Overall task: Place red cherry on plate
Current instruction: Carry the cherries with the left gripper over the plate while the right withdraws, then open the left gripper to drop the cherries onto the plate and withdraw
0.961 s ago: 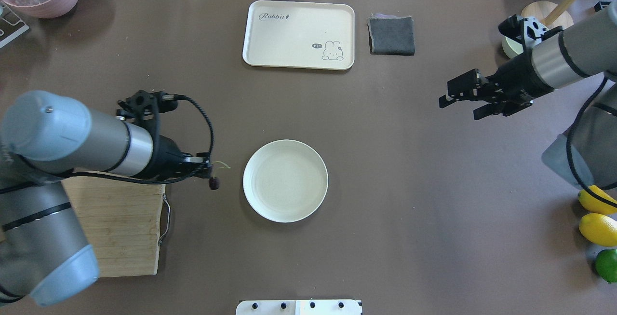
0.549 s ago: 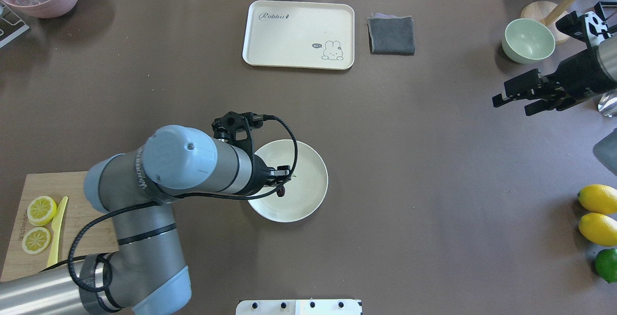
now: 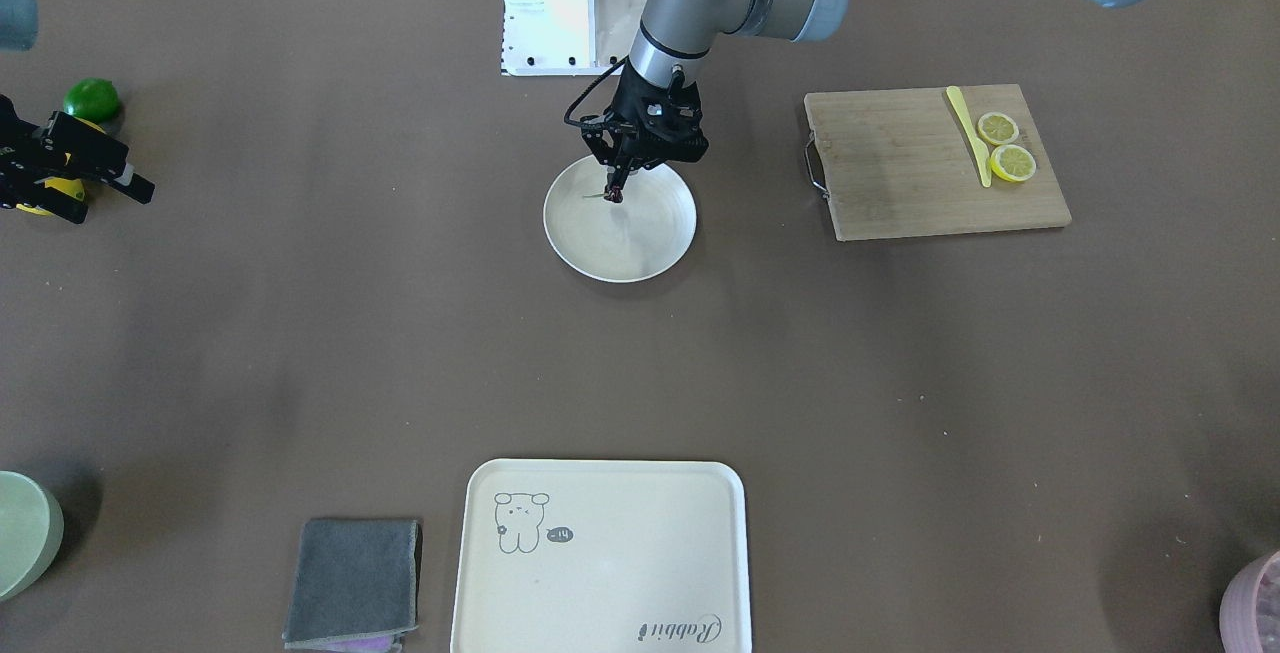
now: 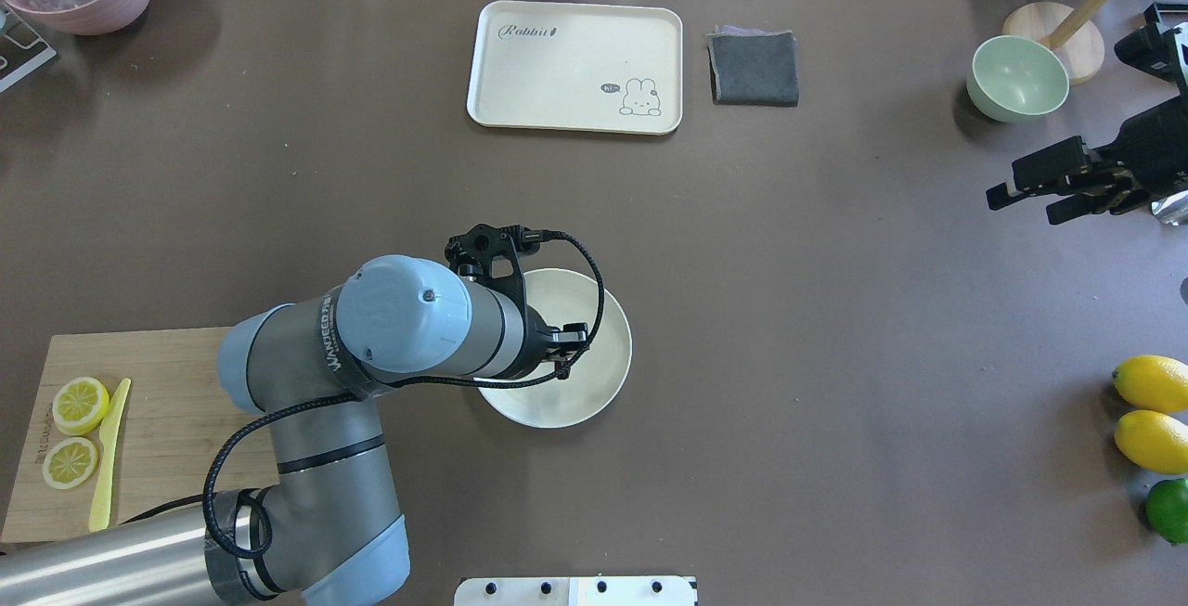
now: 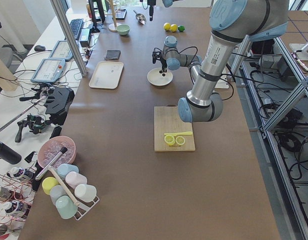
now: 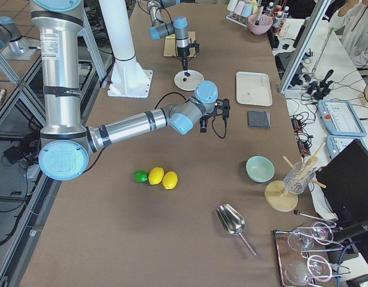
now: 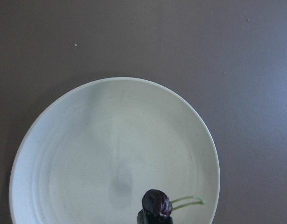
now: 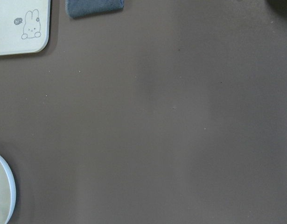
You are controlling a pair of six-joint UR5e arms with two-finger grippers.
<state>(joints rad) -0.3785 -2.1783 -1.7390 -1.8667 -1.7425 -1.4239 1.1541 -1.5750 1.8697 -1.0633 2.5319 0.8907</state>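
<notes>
The red cherry (image 7: pixel 156 204), dark maroon with thin green stems, hangs from my left gripper (image 4: pixel 563 361), which is shut on it. It hovers just over the round cream plate (image 4: pixel 599 383), on the side nearer the robot's base. In the front-facing view the cherry (image 3: pixel 613 195) dangles below the left gripper (image 3: pixel 620 178) above the plate (image 3: pixel 640 248), and its shadow falls on the plate (image 7: pixel 110 140). My right gripper (image 4: pixel 1030 200) stands open far off at the table's right side, holding nothing.
A rabbit-print tray (image 4: pixel 575 68) and a grey cloth (image 4: pixel 754 68) lie at the far edge. A pale green bowl (image 4: pixel 1016 77) sits far right. Two lemons (image 4: pixel 1151 383) and a lime (image 4: pixel 1169 509) lie near right. A cutting board (image 4: pixel 186 420) holds lemon slices.
My left arm carried the cherry rightwards from beside the plate to over its middle. My right arm pulled back towards the table's right edge, uncovering the green bowl.
</notes>
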